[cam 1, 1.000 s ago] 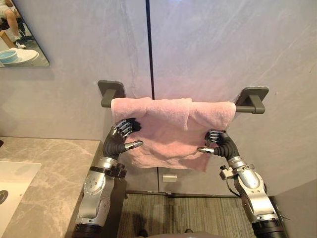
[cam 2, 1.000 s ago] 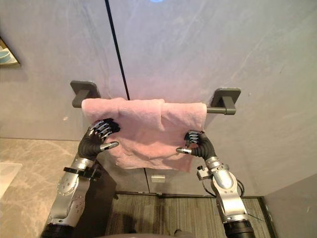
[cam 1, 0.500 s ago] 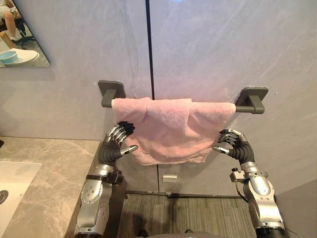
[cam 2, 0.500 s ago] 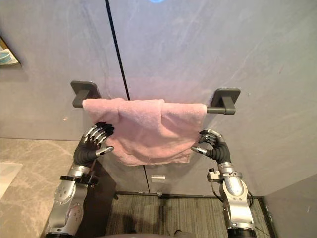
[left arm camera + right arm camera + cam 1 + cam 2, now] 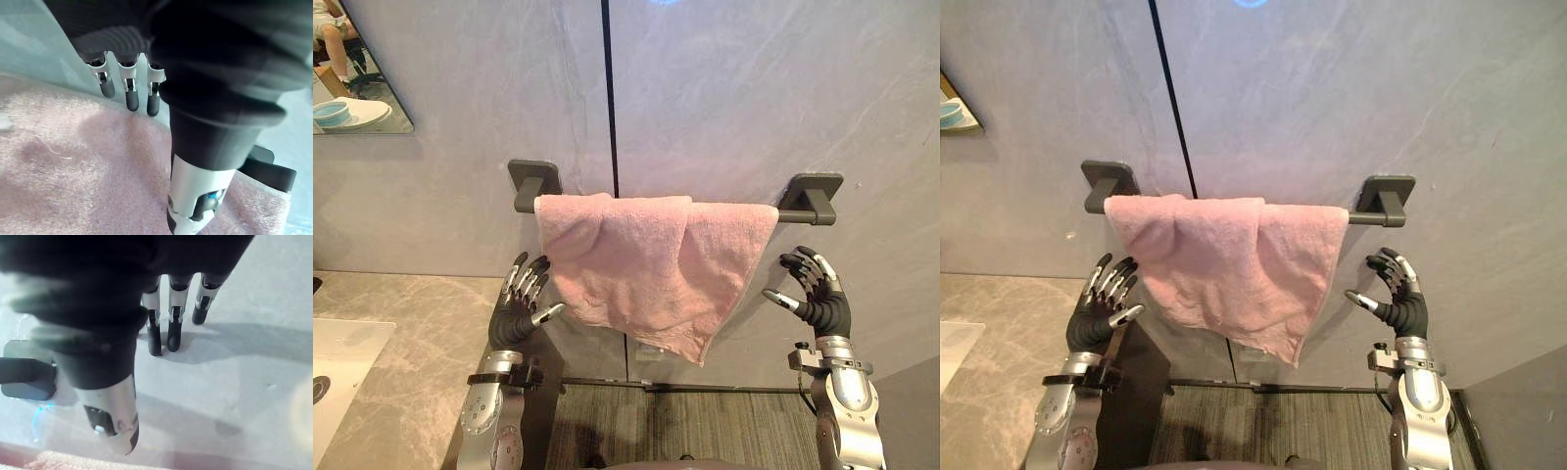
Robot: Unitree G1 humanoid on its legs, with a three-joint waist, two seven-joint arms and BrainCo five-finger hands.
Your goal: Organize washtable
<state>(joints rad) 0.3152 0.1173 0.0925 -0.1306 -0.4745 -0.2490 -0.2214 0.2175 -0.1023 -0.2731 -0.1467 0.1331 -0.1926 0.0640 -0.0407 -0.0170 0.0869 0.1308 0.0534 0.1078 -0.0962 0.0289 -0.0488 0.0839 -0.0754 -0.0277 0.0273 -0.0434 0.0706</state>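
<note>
Left wrist view: pink towel (image 5: 73, 171) | right wrist view: wall (image 5: 244, 382), bracket (image 5: 24, 372) | left robot hand (image 5: 514, 321), right robot hand (image 5: 822, 308): fingers spread, flanking towel

1. The left arm (image 5: 487, 431) rises from 7 o'clock in the head view, with the forearm near upright.
2. The left hand (image 5: 517, 315) sits at 8 o'clock. Its fingers are straight and spread toward 12 to 1 o'clock, and the thumb points out toward 2 o'clock.
3. The right arm (image 5: 847, 421) rises from 5 o'clock, also near upright.
4. The right hand (image 5: 822, 302) sits at 4 o'clock. Its fingers are spread and relaxed toward 11 o'clock, and the thumb points toward 10 o'clock.
</note>
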